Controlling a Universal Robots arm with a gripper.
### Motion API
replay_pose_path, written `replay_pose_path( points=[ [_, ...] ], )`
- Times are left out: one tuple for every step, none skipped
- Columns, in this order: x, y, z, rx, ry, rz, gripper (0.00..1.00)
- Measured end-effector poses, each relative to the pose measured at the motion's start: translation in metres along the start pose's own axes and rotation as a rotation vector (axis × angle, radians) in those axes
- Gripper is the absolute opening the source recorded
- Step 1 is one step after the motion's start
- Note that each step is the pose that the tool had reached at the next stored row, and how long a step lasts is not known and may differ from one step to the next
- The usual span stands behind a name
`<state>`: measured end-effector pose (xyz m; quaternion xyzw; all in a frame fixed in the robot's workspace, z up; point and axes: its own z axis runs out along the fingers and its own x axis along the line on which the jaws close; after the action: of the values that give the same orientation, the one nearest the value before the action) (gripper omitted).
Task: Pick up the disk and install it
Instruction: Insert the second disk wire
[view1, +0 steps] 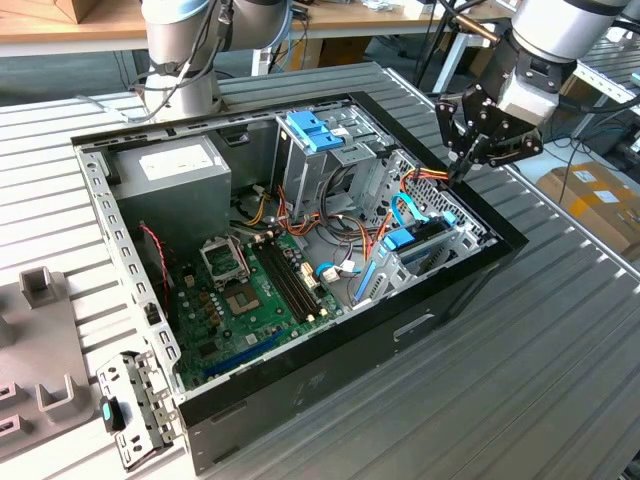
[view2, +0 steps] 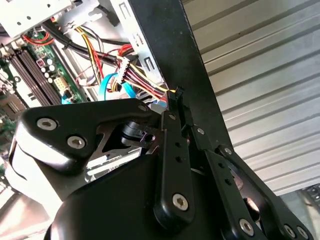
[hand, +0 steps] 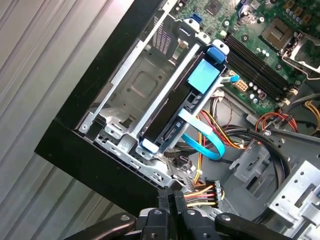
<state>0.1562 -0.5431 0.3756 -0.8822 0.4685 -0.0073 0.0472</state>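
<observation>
The disk (view1: 418, 238) is a dark flat drive with blue rails and blue end tabs. It stands on edge in the metal drive cage (view1: 455, 235) at the exterior view's right side of the open computer case (view1: 300, 400). The first wrist view shows the disk (hand: 167, 122) seated in a slot of the cage (hand: 135, 85), with a blue label on its upper part. My gripper (view1: 462, 172) hovers just above the case's black rim, beyond the cage end, a little apart from the disk. Its fingertips (hand: 170, 196) are closed on a power connector on a bundle of coloured wires (hand: 202, 194).
A curved blue cable (hand: 205, 142) loops beside the disk. Inside the case are the green motherboard (view1: 250, 300), the grey power supply (view1: 175, 170) and a tall grey bay with a blue clip (view1: 315, 130). Grey fixtures (view1: 40, 330) sit at the left; a cardboard box (view1: 590, 190) lies right.
</observation>
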Motion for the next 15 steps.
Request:
replay_pose_path(
  points=[
    [0.0,0.0001,0.0001,0.0005,0.0013,0.014,0.16],
    [0.0,0.0001,0.0001,0.0009,0.0024,0.027,0.16],
    [0.0,0.0,0.0001,0.0015,0.0044,0.048,0.16],
    [0.0,0.0001,0.0001,0.002,0.0058,0.064,0.16],
    [0.0,0.0,0.0002,0.0025,0.0072,0.079,0.16],
    [0.0,0.0,0.0002,0.0032,0.0091,0.1,0.16],
    [0.0,0.0001,0.0003,0.0038,0.0109,0.119,0.16],
    [0.0,0.0001,0.0003,0.0042,0.012,0.133,0.16],
    [0.0,0.0,0.0004,0.005,0.0141,0.156,0.16],
    [-0.0005,0.0009,0.0002,0.0053,0.0155,0.171,0.16],
    [-0.001,0.0016,0.0002,0.0054,0.0158,0.173,0.16],
    [-0.001,0.0016,0.0002,0.0054,0.0158,0.173,0.16],
    [-0.001,0.0016,0.0003,0.0054,0.0158,0.173,0.16],
    [-0.001,0.0016,0.0004,0.0054,0.0159,0.175,0.16],
    [-0.0013,0.0021,0.0005,0.0057,0.0161,0.18,0.16]
  ],
)
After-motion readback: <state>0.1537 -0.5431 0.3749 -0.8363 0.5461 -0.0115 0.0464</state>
